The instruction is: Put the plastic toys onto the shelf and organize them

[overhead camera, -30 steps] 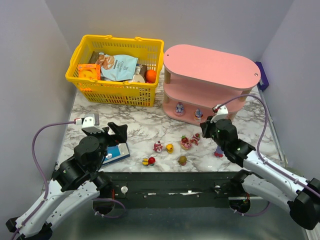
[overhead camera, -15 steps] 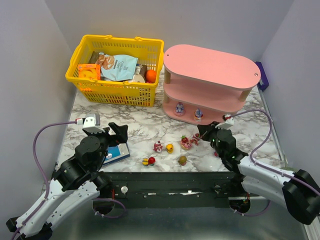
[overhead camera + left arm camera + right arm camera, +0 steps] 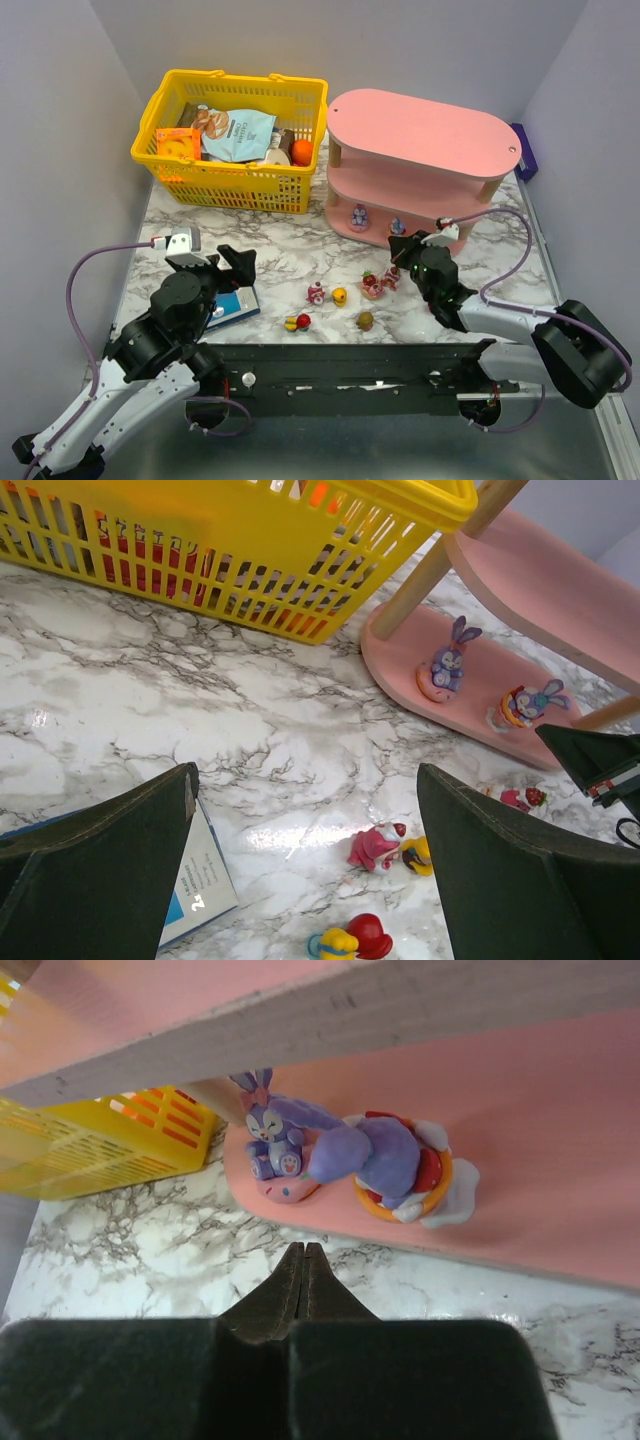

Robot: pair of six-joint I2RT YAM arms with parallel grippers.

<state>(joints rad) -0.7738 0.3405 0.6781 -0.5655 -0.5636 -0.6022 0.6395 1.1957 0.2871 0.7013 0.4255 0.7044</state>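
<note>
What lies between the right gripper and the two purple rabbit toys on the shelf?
Nothing: the right wrist view shows only bare marble table and shelf edge between the right gripper and rabbit toys.

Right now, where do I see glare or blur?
Left wrist: a white glare patch lies on the marble table beside the pink toy. Right wrist: the right pincer is dark with little detail; the purple bunny is sharp. Top external: even, soft light.
</note>
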